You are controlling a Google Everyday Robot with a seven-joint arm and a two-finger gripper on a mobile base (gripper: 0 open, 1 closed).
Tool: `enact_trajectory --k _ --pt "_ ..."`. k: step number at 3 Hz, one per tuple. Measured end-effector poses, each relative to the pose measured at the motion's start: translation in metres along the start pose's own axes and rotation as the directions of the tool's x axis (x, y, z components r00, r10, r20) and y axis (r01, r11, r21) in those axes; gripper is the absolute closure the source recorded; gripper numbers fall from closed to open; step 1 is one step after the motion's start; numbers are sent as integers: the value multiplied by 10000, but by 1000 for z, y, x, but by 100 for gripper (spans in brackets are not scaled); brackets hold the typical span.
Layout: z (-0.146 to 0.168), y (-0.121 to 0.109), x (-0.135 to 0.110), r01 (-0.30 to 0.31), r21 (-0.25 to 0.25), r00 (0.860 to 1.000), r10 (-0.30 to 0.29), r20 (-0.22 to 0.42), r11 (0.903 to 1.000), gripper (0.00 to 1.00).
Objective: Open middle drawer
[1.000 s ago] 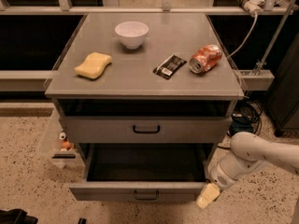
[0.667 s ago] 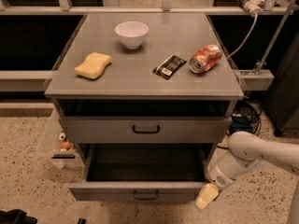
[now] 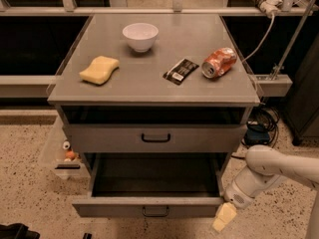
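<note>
The middle drawer (image 3: 149, 206) is a grey metal drawer with a small black bar handle (image 3: 155, 212). It stands pulled out from the cabinet, and its dark inside (image 3: 154, 176) looks empty. The wider top drawer (image 3: 154, 138) above it is closed. My gripper (image 3: 223, 218), cream-tipped on a white arm (image 3: 269, 168), hangs just off the open drawer's front right corner, low near the floor. It is apart from the handle and holds nothing that I can see.
The cabinet top (image 3: 149, 86) carries a white bowl (image 3: 140, 36), a yellow sponge (image 3: 99, 69), a black snack packet (image 3: 180, 70) and a crushed red can (image 3: 218, 61). A clear bin (image 3: 62, 153) sits on the floor at the left. Cables (image 3: 259, 121) lie at the right.
The gripper has drifted slightly downward by the drawer's front right corner. The middle drawer is pulled out slightly further than before.
</note>
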State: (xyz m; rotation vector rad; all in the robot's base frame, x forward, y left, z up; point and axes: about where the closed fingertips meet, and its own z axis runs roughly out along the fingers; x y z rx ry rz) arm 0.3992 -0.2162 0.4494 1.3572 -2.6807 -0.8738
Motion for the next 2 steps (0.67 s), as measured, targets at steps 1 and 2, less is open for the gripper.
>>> enact_trajectory --k 1,2 --pt "0 4 10 -180 104 9992 176 365 9998 0" --pt "0 4 10 -180 103 9992 176 365 9998 0"
